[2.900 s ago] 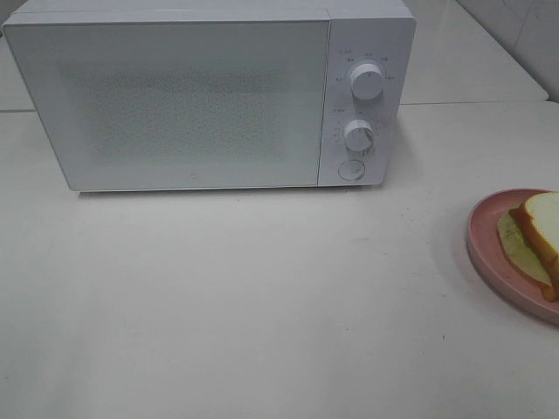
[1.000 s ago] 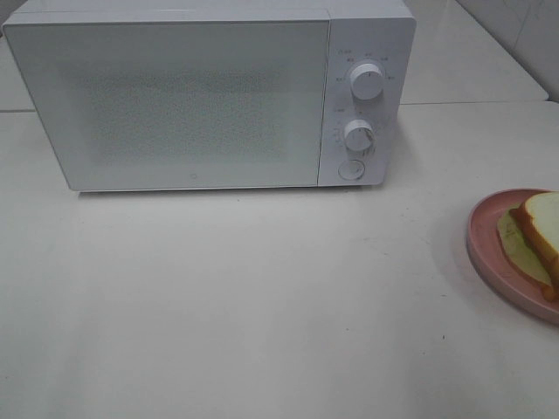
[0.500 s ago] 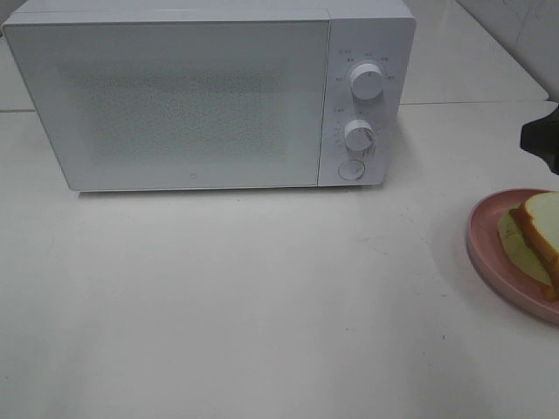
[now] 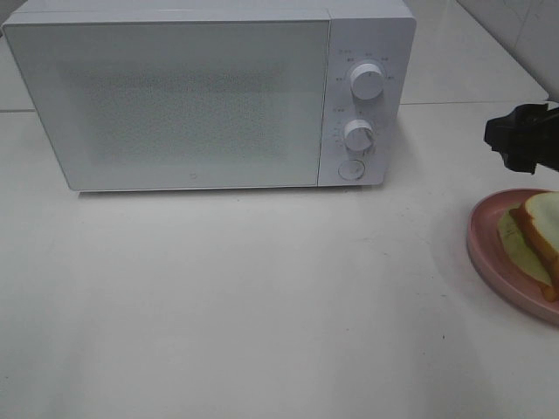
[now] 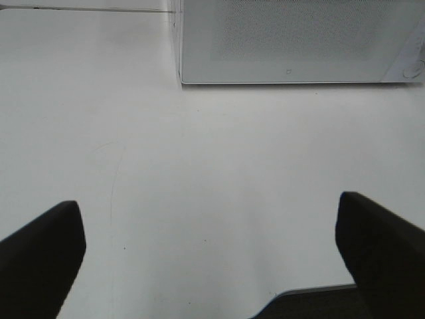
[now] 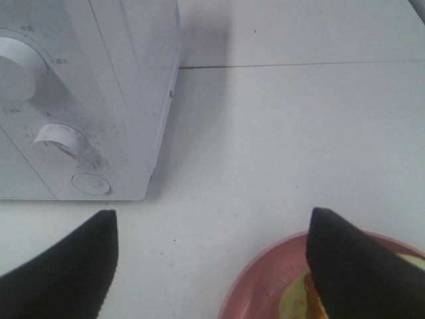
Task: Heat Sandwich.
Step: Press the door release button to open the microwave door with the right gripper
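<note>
Large white box-shaped microwave oven (image 4: 210, 96) stands at the far side of the pale white tabletop (image 4: 262, 305). Its speckled glass door is closed. On the control panel to the door's right there are two round white knobs, the upper one (image 4: 367, 80) above the lower one (image 4: 359, 136), with a small round white button (image 4: 351, 169) beneath them.

The sandwich (image 4: 543, 225), thick white bread with orange-brown crust and a pale yellow-green filling showing along one side, lies on a round pink plate (image 4: 479, 240). The plate sits on the table at the right edge, well apart from the oven and nearer the front. Both are partly cut off by the edge of the high view.

The black right gripper (image 6: 212, 214) hangs over the table by the plate's far rim, between plate and oven panel. Its two fingers are spread wide with only table and plate rim between them. It grips nothing and is not on the bread.

The black left gripper (image 5: 209, 201) is high over bare table in front of the oven door, its fingers wide apart and empty.
</note>
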`<state>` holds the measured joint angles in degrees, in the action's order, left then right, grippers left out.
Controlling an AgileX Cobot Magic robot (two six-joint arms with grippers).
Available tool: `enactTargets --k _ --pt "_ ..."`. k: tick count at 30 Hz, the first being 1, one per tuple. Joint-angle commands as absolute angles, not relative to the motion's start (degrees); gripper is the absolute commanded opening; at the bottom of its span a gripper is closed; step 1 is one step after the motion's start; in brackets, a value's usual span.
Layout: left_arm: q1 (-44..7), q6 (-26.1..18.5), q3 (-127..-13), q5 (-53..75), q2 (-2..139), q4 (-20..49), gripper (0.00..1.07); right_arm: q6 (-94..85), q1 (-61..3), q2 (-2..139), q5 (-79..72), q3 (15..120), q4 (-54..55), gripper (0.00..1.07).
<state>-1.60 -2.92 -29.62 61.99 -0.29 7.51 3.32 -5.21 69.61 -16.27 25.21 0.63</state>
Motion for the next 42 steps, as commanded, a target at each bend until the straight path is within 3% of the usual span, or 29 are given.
enactTargets --k 1,8,12,21,26,42 --pt "-1.38 -2.98 -29.45 61.19 -1.66 7.33 0.97 -3.9 -7.56 70.47 -21.2 23.49 7.51 0.76" --pt "-1.38 -2.98 -29.45 61.19 -1.66 7.33 0.97 -15.93 -15.24 73.57 -27.33 21.14 19.48 0.76" --pt "-1.38 -2.98 -29.45 61.19 -1.66 7.33 0.97 -24.41 -23.66 76.83 -35.24 20.68 32.72 0.76" --pt "-1.38 -2.98 -29.45 61.19 -1.66 7.33 0.97 -33.86 -35.07 80.96 -47.84 20.74 51.45 0.76" --pt "-1.38 -2.98 -29.45 61.19 -1.66 7.33 0.97 -34.32 -41.6 83.65 -54.43 20.8 55.35 0.76" --pt "-1.38 -2.98 -29.45 61.19 -1.66 7.39 0.97 -29.68 -52.6 89.67 -57.12 20.86 59.19 0.76"
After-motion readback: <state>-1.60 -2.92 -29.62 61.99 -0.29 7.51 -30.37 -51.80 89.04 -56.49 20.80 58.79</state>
